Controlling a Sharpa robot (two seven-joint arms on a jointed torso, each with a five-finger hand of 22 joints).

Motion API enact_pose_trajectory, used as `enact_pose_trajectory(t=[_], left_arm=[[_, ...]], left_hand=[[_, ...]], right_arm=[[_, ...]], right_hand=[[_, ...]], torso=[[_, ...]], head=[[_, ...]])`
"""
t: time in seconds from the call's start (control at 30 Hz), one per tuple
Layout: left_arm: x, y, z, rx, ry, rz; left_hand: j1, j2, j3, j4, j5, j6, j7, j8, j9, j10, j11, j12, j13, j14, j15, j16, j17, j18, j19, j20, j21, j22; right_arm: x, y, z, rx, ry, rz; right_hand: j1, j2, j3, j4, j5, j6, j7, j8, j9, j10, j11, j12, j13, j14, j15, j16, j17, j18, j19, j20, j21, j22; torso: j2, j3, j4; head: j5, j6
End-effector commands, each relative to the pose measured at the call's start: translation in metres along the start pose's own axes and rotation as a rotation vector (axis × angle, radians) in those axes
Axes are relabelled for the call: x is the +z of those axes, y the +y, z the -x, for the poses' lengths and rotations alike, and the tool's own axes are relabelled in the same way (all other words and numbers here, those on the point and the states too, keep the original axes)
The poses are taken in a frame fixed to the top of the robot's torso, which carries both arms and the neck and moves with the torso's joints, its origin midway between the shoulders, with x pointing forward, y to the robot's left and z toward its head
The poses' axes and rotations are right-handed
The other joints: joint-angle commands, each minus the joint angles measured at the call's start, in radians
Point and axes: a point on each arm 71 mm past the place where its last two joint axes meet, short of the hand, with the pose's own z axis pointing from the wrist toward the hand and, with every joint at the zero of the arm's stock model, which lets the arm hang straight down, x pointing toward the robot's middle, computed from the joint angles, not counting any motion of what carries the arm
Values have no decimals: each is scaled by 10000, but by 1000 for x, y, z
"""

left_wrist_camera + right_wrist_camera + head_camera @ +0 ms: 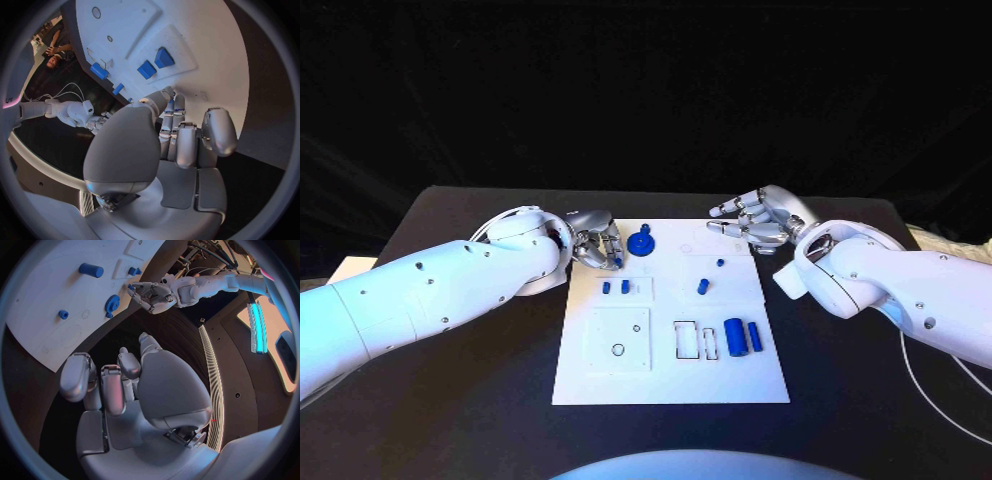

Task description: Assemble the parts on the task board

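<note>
The white task board (672,375) lies in the middle of the table. A blue gear (642,243) sits at its far left, with my left hand (596,243) just beside it at the board's edge. That hand's fingers (181,137) are curled in and seem to hold a small blue peg between them. Two blue blocks (616,287) stand in a raised plate below the gear. A small peg (720,263), a short piece (704,286), a cylinder (734,336) and a flat bar (754,337) lie further right. My right hand (754,220) hovers at the far right corner, fingers curled, holding nothing.
A square raised plate (620,340) with small holes and a rectangular slot (687,339) take up the board's near half. Bare black table (473,390) surrounds the board. A white cable (935,390) runs along the table's right side.
</note>
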Motion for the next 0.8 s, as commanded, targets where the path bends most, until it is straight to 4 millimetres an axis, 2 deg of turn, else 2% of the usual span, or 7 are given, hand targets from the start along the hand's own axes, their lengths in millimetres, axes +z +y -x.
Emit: enact_pose_trajectory(t=[0.03,0.8], left_arm=[[1,-2,-2,25,245,-11],[5,-3,-8,151,586,139]], left_hand=[[-108,27,74,-16,-28,43,23,-34,13,98,-23,-41,-6,432,3,-23,6,-201,49,-9,11,391],[-193,-1,65,-6,-38,55,19,-66,-3,120,-20,-96,-3,422,3,-45,-46,-191,29,-6,-36,374]], right_arm=[[0,1,-2,-20,156,112],[0,2,-2,-15,189,115]], right_hand=[[-21,91,-46,-1,62,-28,-23,49,17,-65,-27,-51,-14,613,37,-58,820,206,-50,3,-40,-8],[-21,91,-46,-1,62,-28,-23,49,17,-65,-27,-51,-14,613,37,-58,820,206,-50,3,-40,-8]], torso=[[-2,2,11],[-5,-12,13]], head=[[3,-6],[13,-60]])
